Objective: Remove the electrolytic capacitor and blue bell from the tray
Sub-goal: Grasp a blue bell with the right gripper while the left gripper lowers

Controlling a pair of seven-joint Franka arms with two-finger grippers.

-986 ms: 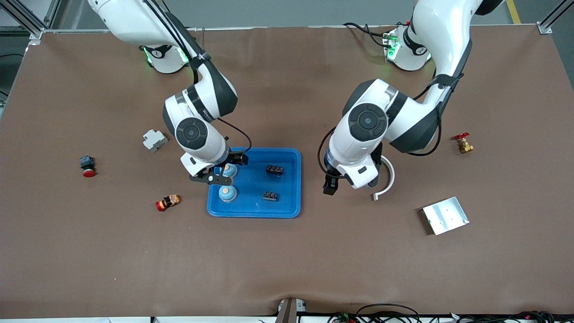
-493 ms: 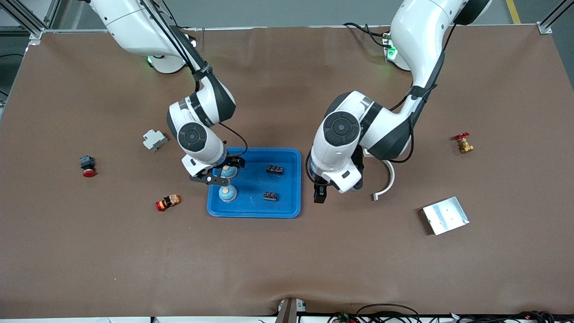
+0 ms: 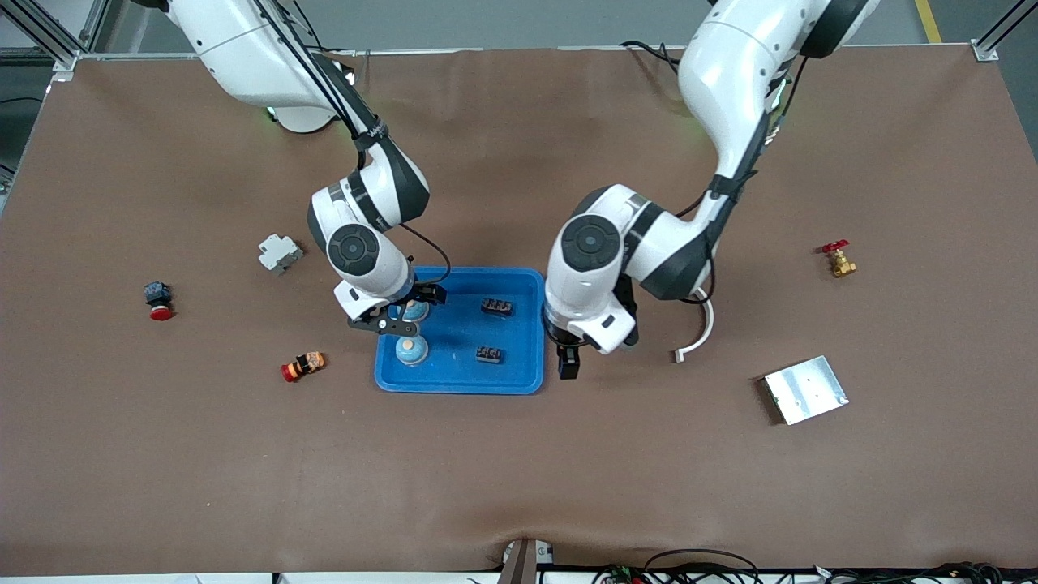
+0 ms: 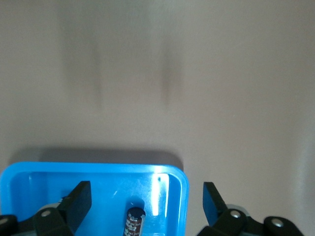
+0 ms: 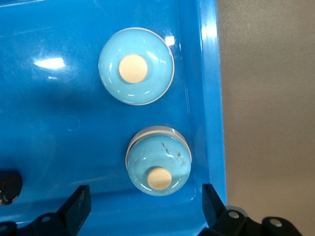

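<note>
Two open, empty grippers are poised: right gripper (image 3: pixel 399 318) over a bell (image 5: pixel 158 167), left gripper (image 3: pixel 568 362) above the tray (image 3: pixel 519 381) edge near a capacitor (image 4: pixel 134 221).

One blue tray (image 3: pixel 519 381) holds two blue bells (image 3: pixel 411 349) (image 3: pixel 417 309) and two electrolytic capacitors. Two red pushbuttons (image 3: pixel 158 299) (image 3: pixel 302 366) lie outside it.

Two bells (image 3: pixel 412 349) lie at the tray's (image 3: pixel 459 385) left edge (mid-frame); two capacitors (image 3: pixel 496 307) sit toward its right.
</note>
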